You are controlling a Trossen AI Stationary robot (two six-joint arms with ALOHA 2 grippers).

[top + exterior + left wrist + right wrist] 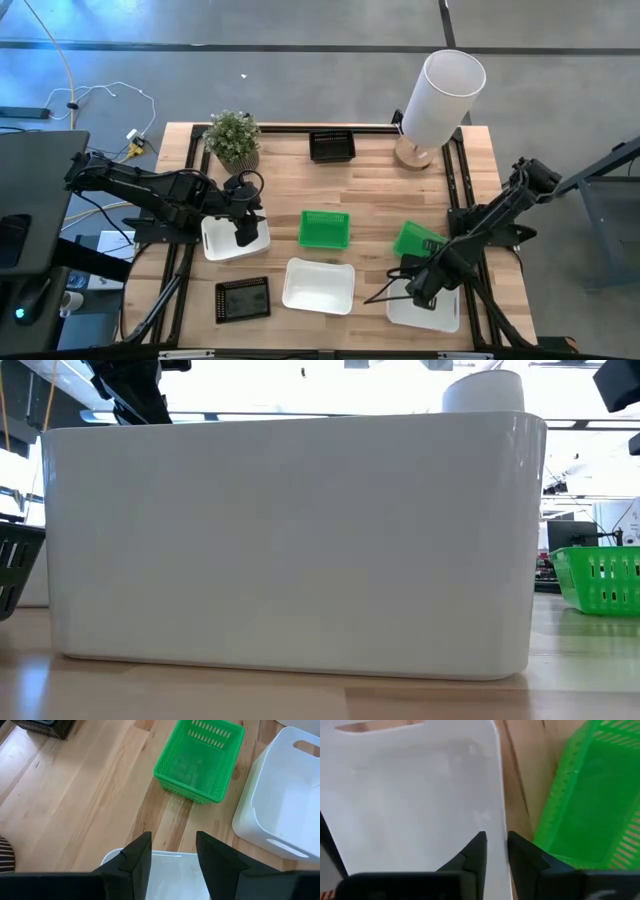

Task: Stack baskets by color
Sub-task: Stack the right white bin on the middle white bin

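Observation:
Several baskets lie on the wooden table. My right gripper [424, 287] points down at the near right, closing on a white basket [428, 308], beside a tilted green basket [416, 242]. My left gripper [246, 232] hangs open over another white basket [232, 242] at the left, its fingers [137, 862] above that basket's rim [170, 855]. A second green basket [325, 228] and a third white one [318, 285] rest flat mid-table. One black basket [332, 147] sits at the far side, another [243, 298] near the front left. My right gripper's fingers straddle the white basket's side wall at its rim [501, 837], on the side that faces the green basket [590, 805]. One finger [477, 855] is inside the basket and one [522, 862] outside. The fingers come from above, pointing down. The basket lies on the table.
A tall white cylinder lamp [440, 100] stands at the far right and a potted plant [234, 137] at the far left. In the low view the middle white basket [290, 540] fills most of the picture. Bare wood [390, 190] lies between the far and near baskets.

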